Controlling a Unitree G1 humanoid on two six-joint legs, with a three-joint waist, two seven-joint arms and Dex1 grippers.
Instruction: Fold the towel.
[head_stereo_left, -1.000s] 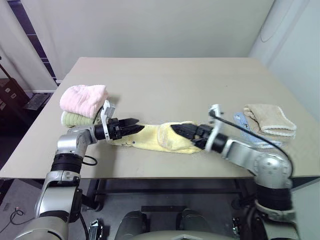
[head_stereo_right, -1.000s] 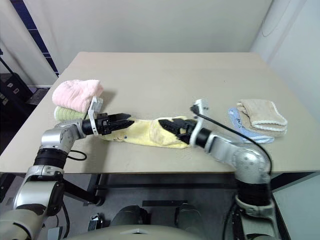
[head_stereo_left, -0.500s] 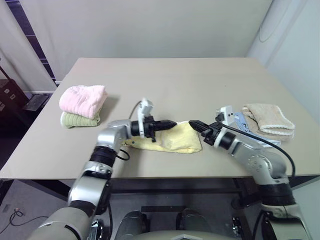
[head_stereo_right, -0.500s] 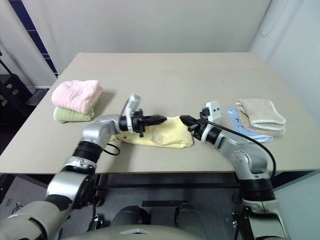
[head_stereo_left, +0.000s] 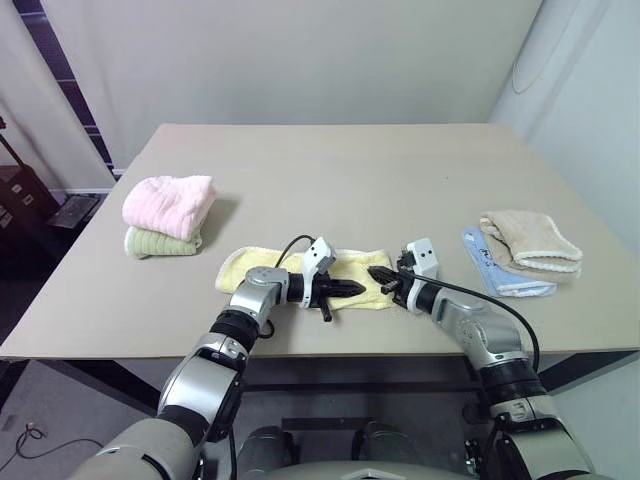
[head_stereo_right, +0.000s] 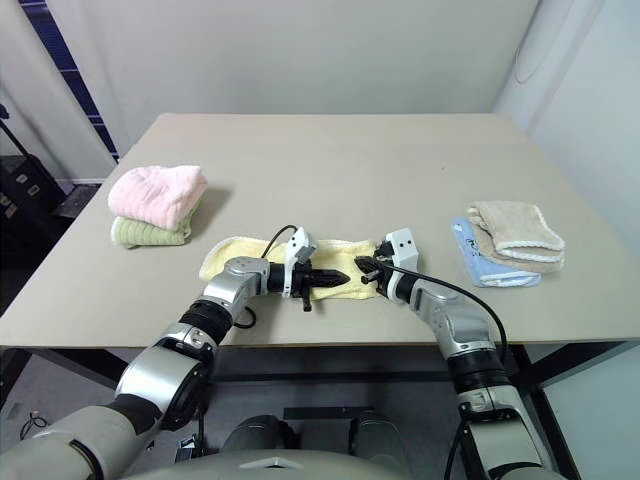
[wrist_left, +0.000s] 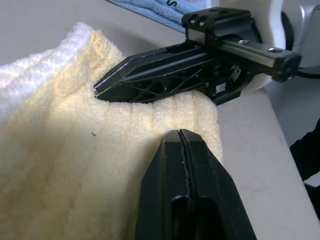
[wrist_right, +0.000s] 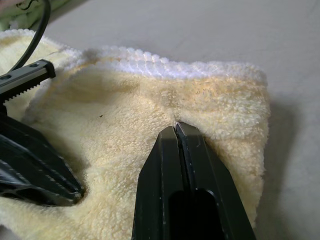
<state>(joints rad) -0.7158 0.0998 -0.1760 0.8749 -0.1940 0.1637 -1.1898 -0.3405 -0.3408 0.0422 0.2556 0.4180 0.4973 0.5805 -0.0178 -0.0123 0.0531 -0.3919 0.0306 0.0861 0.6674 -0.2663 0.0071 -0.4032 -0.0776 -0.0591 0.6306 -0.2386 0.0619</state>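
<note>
The pale yellow towel lies flat and folded near the table's front edge, a long strip running left to right. Both grippers meet at its right end. My left gripper reaches in from the left, shut, with its tip resting on the terry. My right gripper comes from the right, also shut, its tip pressing a small dimple into the towel just inside the white hem. Neither pair of fingers has cloth between them. The two tips lie a short way apart.
A pink folded towel sits on a green one at the table's left. A beige folded towel lies on a blue cloth at the right. The table's front edge runs just below the arms.
Both grippers went from open to shut. The left one swung right, the right one came down, and both now rest on the towel's right end. The towel lies flatter.
</note>
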